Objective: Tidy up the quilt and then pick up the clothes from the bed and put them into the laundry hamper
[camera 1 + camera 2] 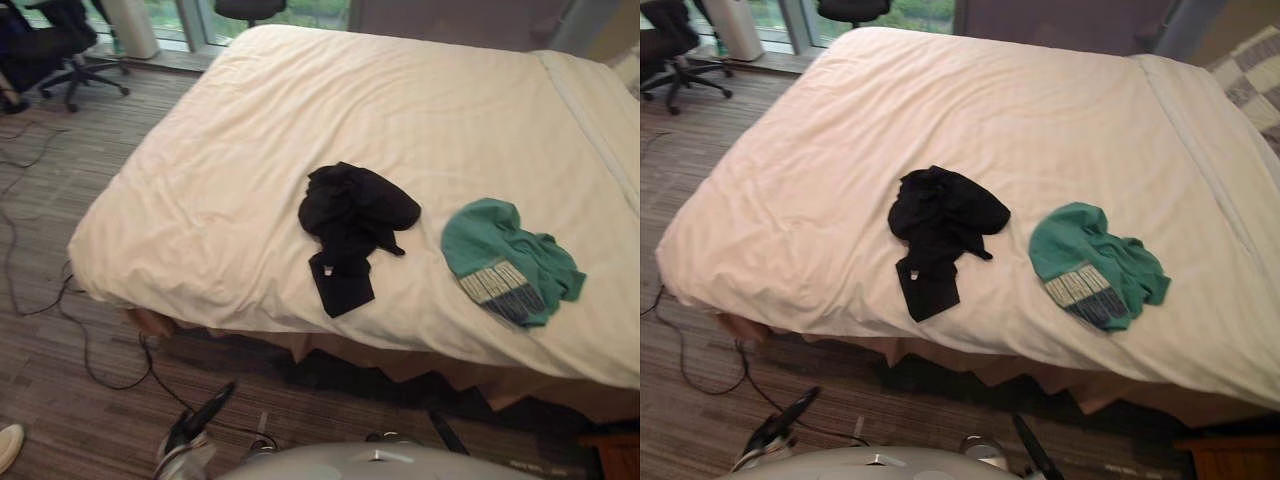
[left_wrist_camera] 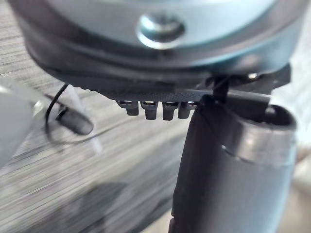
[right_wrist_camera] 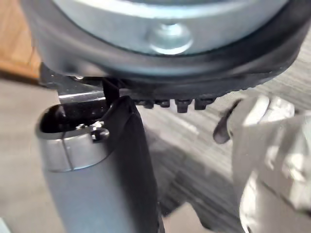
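Observation:
A white quilt (image 1: 400, 110) lies spread fairly flat over the bed. A crumpled black garment (image 1: 347, 225) rests on it near the front edge, at the middle. To the right of it lies a bunched green garment (image 1: 510, 262) with a striped patch. My left hand (image 1: 195, 425) hangs low over the floor in front of the bed, fingers straight and holding nothing. My right hand (image 1: 1032, 448) also hangs low at the bed's front, with relaxed fingers (image 3: 182, 104) and nothing in it. Both hands are well short of the clothes.
Grey striped floor (image 1: 60, 300) runs along the bed's left side and front. A black office chair (image 1: 65, 45) stands at the back left by the window. A white shoe tip (image 1: 8, 445) shows at the lower left. A wooden piece (image 1: 615, 455) sits at the lower right.

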You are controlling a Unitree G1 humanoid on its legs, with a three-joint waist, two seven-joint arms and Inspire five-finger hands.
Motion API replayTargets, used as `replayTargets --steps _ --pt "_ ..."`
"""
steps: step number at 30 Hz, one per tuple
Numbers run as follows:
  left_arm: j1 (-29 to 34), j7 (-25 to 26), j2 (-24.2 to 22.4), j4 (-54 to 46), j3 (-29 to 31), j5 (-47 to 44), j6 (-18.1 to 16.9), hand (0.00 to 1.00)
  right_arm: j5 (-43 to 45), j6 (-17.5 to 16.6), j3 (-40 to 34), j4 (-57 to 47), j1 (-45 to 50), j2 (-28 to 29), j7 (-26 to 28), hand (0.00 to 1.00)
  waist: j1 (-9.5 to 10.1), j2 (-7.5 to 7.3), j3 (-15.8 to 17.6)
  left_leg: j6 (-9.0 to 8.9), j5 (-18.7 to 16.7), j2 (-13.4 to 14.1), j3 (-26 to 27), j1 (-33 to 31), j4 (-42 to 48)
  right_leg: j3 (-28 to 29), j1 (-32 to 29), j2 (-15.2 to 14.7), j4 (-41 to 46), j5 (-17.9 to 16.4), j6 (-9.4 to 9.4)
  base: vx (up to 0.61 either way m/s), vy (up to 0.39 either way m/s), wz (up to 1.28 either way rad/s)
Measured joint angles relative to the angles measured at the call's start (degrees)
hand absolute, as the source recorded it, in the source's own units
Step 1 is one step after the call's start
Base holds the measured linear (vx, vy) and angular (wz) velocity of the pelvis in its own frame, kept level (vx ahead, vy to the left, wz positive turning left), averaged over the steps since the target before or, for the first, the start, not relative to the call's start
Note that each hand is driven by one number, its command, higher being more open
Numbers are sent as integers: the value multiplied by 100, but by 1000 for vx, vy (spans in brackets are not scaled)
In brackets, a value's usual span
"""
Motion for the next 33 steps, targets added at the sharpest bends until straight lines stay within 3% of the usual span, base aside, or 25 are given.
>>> replayTargets --steps 1,2,4,7,11,13,16,17,18,20,21,23,25,26,33 --pt "85 -16 63 -14 422 -32 -2 100 26 3 -303 15 56 -17 -12 100 11 11 -39 27 -36 -9 -25 -22 -1 -77 9 -46 -2 -13 19 -16 33 39" --pt "331 -25 251 -41 1379 -214 -10 100 221 0 -874 5 192 -156 -98 100 51 35 -178 58 -76 -33 -88 -81 -3 -180 22 -85 -15 -22 34 -6 42 33" --pt "477 -11 479 -75 2098 -267 -17 100 209 0 -1315 -10 277 -408 -174 100 99 42 -298 22 -103 -37 -143 -112 -4 -336 113 -143 -57 -36 60 13 22 50" --pt "592 6 1131 -148 2407 -488 10 100 -168 0 -1468 -623 411 -891 -379 100 124 36 -546 55 -30 -44 -128 -243 -4 -653 208 -216 -86 -33 71 14 18 57" --pt "567 18 2106 -999 1796 -660 1 100 -853 -14 -915 -2351 292 -1497 -526 100 268 -43 -852 35 62 -97 -194 -396 -4 -705 141 -215 -118 -71 42 -21 7 22" --pt "506 96 2870 -1819 1044 -655 -60 100 -1262 -33 -716 -3261 -28 -1888 -730 100 262 -142 -992 45 163 -91 -361 -568 -2 -761 57 -143 -132 -92 22 -26 -31 26" --pt "371 209 3376 -3065 359 -627 -242 100 -1617 -238 -612 -4217 -260 -2098 -918 100 252 -152 -1016 62 274 -104 -497 -756 -1 -797 -87 -139 -85 -99 10 -27 -15 24" --pt "234 250 3539 -3372 135 -612 -334 100 -1706 -332 -553 -4465 -300 -2156 -978 100 259 -148 -1015 72 291 -115 -522 -787 -1 -797 -111 -143 -79 -87 30 -5 3 15" --pt "-19 318 3696 -3573 -322 -610 -750 100 -1814 -435 -421 -4699 -413 -2220 -1085 100 255 -191 -1054 82 330 -143 -574 -788 0 -775 -102 -157 -66 -70 57 1 15 17" --pt "-434 587 3165 -4610 -1010 -430 -944 100 -2039 -499 -311 -4960 -589 -2200 -1188 100 217 -125 -1073 123 366 -206 -645 -777 5 -447 -104 -215 -26 -80 39 7 60 23" --pt "-457 704 2555 -5499 -1255 -284 -1001 100 -2234 -499 -239 -5153 -688 -2106 -1266 100 168 -98 -1059 141 378 -250 -655 -785 13 -332 -144 -256 -25 -81 40 -16 102 11" --pt "-197 950 687 -7580 -2185 892 -981 100 -2886 -493 -69 -5872 -864 -1565 -1341 100 59 -38 -976 161 385 -307 -608 -874 24 -181 -283 -302 -58 -69 60 -30 79 -14" --pt "-150 865 341 -7890 -3059 1445 -801 100 -3052 -449 143 -6086 -1021 -1365 -1348 100 -12 2 -834 168 391 -259 -474 -857 27 -23 -329 -264 -73 -24 124 -18 2 -40" --pt "-159 803 340 -7887 -3319 1524 -617 100 -3054 -389 384 -6135 -1176 -1366 -1341 100 -146 39 -783 168 391 -228 -372 -840 27 97 -379 -239 -77 -6 141 -28 -24 -50" --pt "-446 830 316 -7859 -3726 1637 -494 100 -3276 -365 1039 -6646 -1327 -1387 -1161 100 -457 161 -379 138 272 -106 416 -520 29 938 -601 -119 -111 192 139 -24 -1 -66"
